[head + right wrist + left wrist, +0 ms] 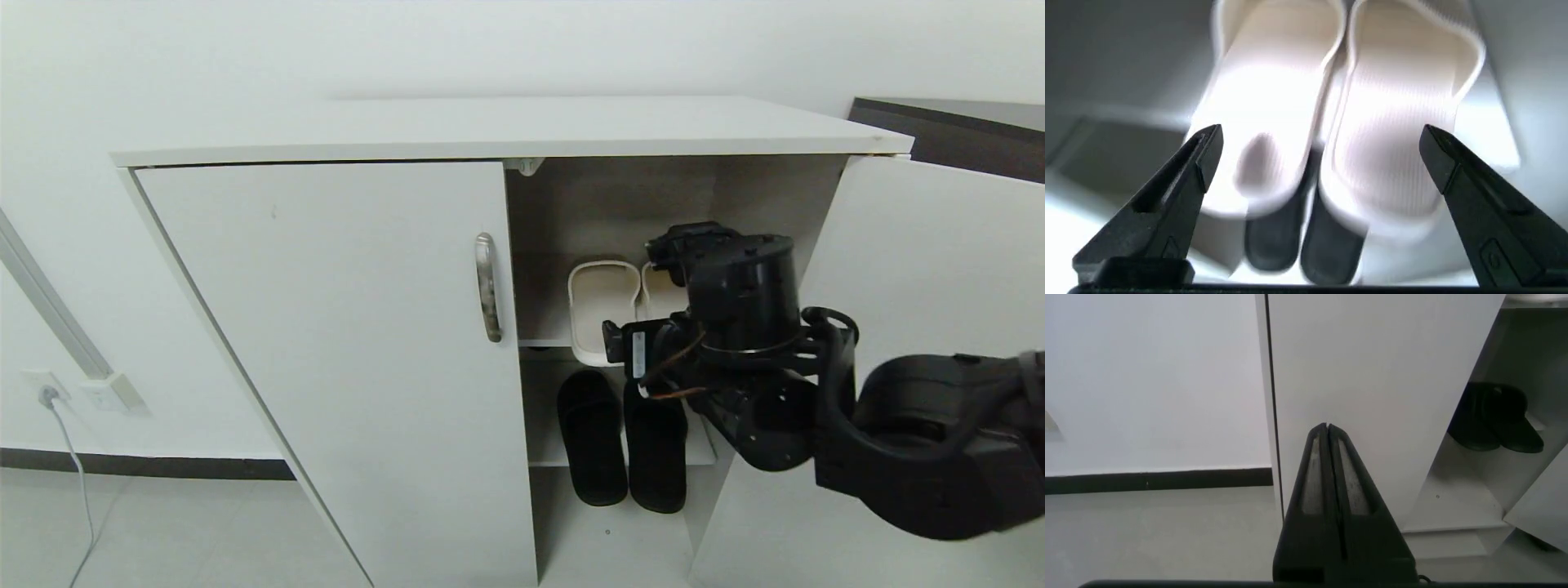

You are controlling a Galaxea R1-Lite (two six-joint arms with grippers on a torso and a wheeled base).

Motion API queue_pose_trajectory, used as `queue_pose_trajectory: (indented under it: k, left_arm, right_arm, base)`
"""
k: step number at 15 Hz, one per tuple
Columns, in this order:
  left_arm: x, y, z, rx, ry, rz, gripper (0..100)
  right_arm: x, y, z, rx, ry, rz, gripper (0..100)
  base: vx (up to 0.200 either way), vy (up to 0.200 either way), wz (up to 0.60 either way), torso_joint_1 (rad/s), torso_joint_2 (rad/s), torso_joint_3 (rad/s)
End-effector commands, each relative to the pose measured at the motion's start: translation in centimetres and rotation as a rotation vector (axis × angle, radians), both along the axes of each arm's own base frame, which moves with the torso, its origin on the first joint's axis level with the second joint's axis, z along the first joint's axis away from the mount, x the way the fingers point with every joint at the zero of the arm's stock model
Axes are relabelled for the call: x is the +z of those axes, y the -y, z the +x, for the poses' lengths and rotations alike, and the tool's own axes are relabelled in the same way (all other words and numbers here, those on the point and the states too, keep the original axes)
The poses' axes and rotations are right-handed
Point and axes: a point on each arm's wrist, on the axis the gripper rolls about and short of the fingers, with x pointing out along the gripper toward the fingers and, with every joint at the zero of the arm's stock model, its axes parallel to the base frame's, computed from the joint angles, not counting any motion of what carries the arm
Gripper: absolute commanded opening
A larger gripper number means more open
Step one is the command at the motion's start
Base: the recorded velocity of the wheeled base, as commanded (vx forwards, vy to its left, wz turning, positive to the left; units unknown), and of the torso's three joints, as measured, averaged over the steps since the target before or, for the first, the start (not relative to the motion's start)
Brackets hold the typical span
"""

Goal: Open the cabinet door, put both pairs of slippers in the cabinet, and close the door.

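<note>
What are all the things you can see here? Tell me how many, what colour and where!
cabinet: one, white, against the wall
closed door: one, white, cabinet's left half
handle: one, silver, right edge of the closed door
open door: one, white, swung out at the cabinet's right
white slippers: one pair, white, upper shelf
black slippers: one pair, black, shelf below the white pair
wall socket: one, white, low on the wall at the left
cable: one, pale, hanging from the socket to the floor
right gripper: one, black, open, just in front of the white slippers
left gripper: one, black, shut, facing the closed door
</note>
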Motion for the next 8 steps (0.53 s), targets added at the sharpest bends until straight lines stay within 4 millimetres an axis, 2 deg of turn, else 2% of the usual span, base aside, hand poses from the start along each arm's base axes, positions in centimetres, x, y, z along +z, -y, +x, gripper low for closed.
queue_pose_trajectory:
  k: [1,5,8]
  left_arm:
    - [0.0,0.0,0.0,-0.001,-0.001,0.0,0]
    - [0.0,0.0,0.0,-0.002,-0.001,0.002,0]
    - [0.0,0.0,0.0,-0.007,-0.001,0.003,0]
  right_arm:
    - [-0.4,1.4,-2.7,0.063,0.014,0.028,0]
    - [-3.2,1.1,-3.2,0.141,0.011,0.057,0]
    - [-4.4,0.5,-3.2,0.156,0.005,0.053,0]
  base:
    - [0.0,0.0,0.0,0.0,0.0,0.0]
    - [0.0,0.0,0.0,0.0,0.0,0.0]
    - [0.0,0.0,0.0,0.0,0.0,0.0]
